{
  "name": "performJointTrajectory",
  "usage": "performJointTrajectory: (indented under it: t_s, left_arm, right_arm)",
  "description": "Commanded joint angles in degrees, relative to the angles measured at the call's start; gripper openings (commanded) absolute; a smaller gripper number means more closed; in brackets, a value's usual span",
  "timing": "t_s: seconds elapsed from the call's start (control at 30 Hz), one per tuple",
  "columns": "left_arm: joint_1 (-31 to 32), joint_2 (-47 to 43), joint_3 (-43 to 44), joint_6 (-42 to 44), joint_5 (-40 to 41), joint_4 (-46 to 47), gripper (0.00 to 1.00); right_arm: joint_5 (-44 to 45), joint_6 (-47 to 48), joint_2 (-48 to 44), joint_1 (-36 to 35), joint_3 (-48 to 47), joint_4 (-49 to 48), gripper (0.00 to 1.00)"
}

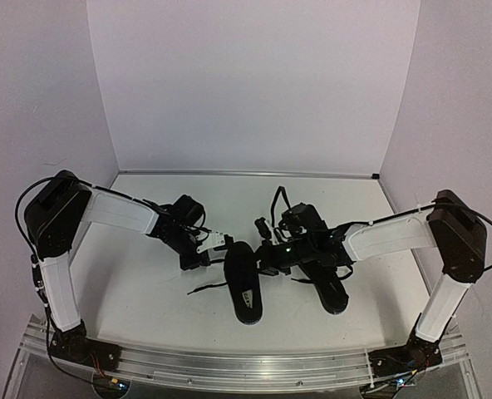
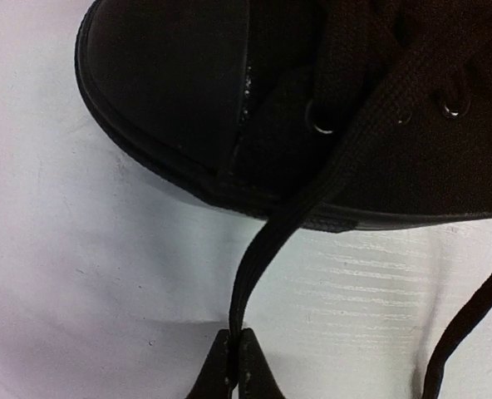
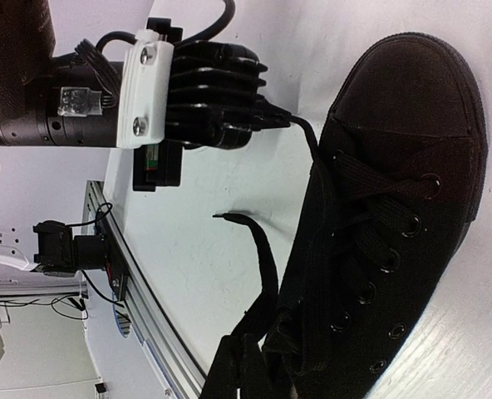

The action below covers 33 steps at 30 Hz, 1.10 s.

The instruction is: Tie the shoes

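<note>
A thin black lace [image 2: 271, 241] is pinched in the clenched left gripper [image 2: 233, 366], its small all-black canvas low-top shoe [image 2: 171, 75] lying at twelve o'clock (wrist view). The right gripper [image 3: 238, 370] is clamped together; any grasp cannot be told.

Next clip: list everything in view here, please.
black low-top fabric shoes: two, black, side by side mid-table
thin black laces: several strands, black, loose around the shoes
white table: one, white, beneath everything
silver metal rail: one, silver, near table edge
pale backdrop walls: three, whitish, behind and both sides
white-and-black arms: two, one each side
left tool: one, black, shut on a lace by a shoe's toe
right tool: one, black, shut, beside the same shoe; contents unclear
</note>
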<state>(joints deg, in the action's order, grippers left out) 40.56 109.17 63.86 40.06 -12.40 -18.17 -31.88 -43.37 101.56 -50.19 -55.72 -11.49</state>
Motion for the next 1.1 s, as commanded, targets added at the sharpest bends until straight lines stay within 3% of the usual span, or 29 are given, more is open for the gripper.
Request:
performJointTrajectory:
  t_s: [0.0, 0.2, 0.33, 0.73, 0.93, 1.07]
  left_arm:
    - [-0.04, -8.02, -1.16, -2.99, -3.03, -1.09, 0.00]
    - [5.80, -20.20, -6.31, -9.82, 1.63, -2.85, 0.00]
    - [8.72, -24.42, -6.19, -17.99, 6.63, -9.10, 0.00]
    - [12.50, -21.32, -1.17, -37.67, 17.11, -32.22, 0.00]
    - [17.27, -23.98, -0.15, -42.78, 17.71, -38.14, 0.00]
    - [23.98, -25.09, 1.43, -44.62, 15.94, -40.27, 0.00]
  right_arm:
    - [1.84, -0.13, -1.78, -0.43, -0.26, -0.51, 0.00]
    - [2.84, -0.53, -1.46, -0.43, -0.20, -0.47, 0.00]
    - [3.58, -0.82, -1.87, -0.42, 0.05, -0.47, 0.00]
    - [4.02, -1.09, -1.63, -0.41, 0.18, -0.47, 0.00]
    - [4.41, -1.15, -1.59, -0.43, -0.03, -0.47, 0.00]
    - [4.64, -1.12, -1.62, -0.43, -0.08, -0.47, 0.00]
